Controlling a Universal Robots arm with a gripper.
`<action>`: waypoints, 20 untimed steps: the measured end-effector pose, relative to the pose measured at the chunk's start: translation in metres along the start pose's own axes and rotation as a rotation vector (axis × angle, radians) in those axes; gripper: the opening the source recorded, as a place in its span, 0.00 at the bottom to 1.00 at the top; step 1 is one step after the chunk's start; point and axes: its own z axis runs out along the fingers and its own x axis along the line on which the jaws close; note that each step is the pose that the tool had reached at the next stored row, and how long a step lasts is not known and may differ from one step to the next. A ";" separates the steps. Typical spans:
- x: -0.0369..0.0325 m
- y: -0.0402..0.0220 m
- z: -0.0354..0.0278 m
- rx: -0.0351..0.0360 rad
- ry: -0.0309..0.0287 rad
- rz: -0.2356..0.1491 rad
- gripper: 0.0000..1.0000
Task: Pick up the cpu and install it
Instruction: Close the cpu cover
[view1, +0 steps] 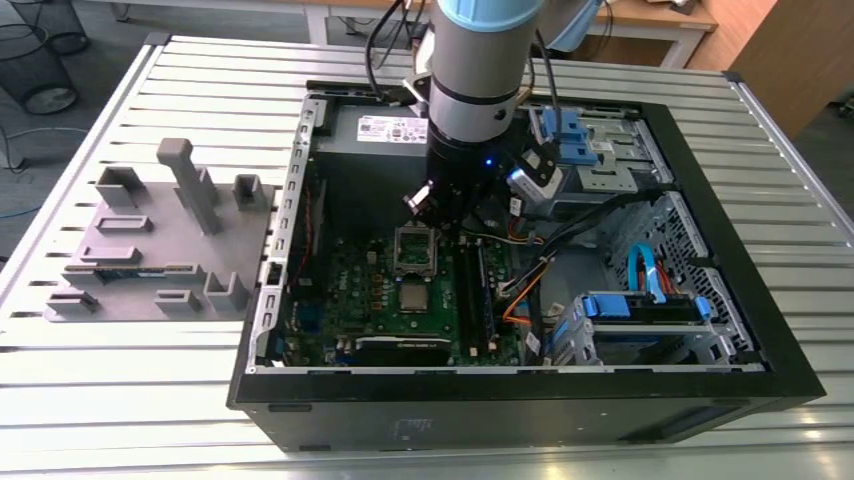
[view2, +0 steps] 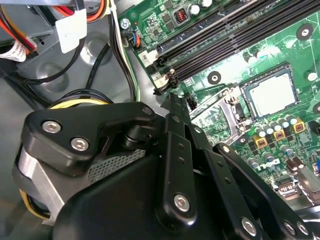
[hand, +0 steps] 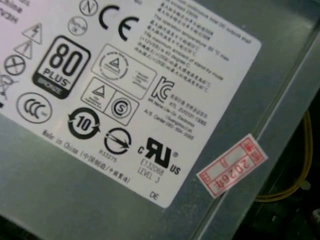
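The gripper (view1: 442, 222) is noted low inside the open case (view1: 721, 250), poised over the board (view2: 235, 70) near the socket (view1: 416, 250). No object is seen in its grasp. It is clenched on nothing.

The cpu (view1: 416, 297) is found lying flat on the board, silver face up, within a dark surround. In the second wrist view the cpu (view2: 272, 93) is seen ahead of the gripper (view2: 170, 102), past the raised bracket and seated in the socket. It is well apart from the gripper and untouched. The memory slots (view2: 225, 35) run to one side of the gripper's line. A row of capacitors (view2: 277, 135) stands just beside the chip on the other side. The power supply label (hand: 130, 90) is recorded in the first wrist view.

The step in hand is judged to be the end of the placing, with most of the task done.

- The gripper is best kept clear of the seated chip.
- The ascent is best kept vertical and slow, so that the socket's raised bracket and the capacitors are cleared.
- No pressure at the rim is advised, so that the chip is left level and not tilted.
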 end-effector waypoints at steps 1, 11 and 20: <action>-0.0001 0.0001 0.0001 -0.0001 -0.0001 0.000 0.11; -0.0002 0.0001 0.0001 -0.0001 0.0000 -0.001 0.11; 0.0001 0.0002 0.0032 -0.0005 0.0000 -0.017 0.11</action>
